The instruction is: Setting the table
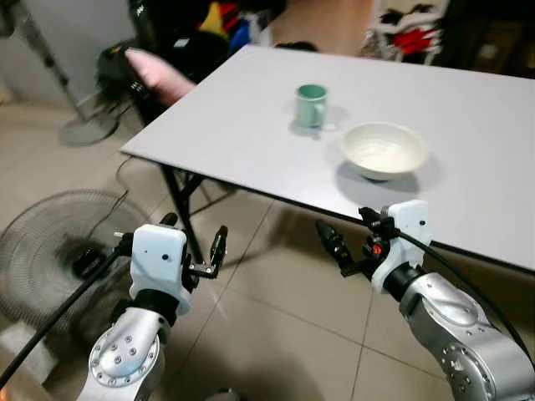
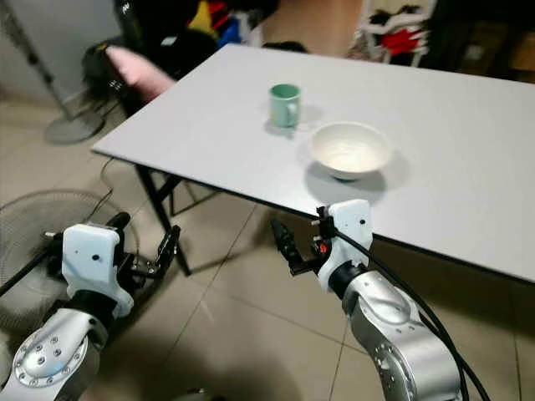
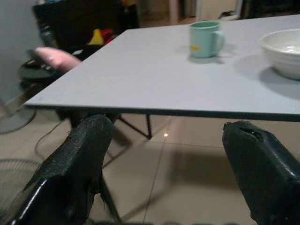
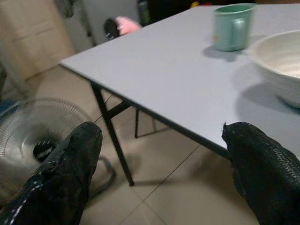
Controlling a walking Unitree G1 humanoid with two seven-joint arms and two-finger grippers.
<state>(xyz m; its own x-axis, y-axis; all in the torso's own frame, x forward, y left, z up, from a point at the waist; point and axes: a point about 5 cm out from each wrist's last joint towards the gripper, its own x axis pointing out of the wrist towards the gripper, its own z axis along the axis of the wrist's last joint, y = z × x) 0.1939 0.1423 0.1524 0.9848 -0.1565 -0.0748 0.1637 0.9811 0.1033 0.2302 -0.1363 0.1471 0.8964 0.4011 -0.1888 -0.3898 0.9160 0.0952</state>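
Two grippers hang in front of the table's near edge, fingers spread and holding nothing: the left gripper (image 1: 194, 243) over the floor tiles, the right gripper (image 1: 349, 236) by the grey table (image 1: 251, 125). On top, a green mug (image 1: 311, 105) stands beside a white bowl (image 1: 384, 149) (apart, not touching). A floor fan (image 1: 50, 251) sits lower left.

Mug (image 1: 312, 105) left of bowl (image 1: 384, 149)

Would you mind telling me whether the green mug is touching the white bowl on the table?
Apart. The left eye view shows bare tabletop between the green mug and the white bowl.
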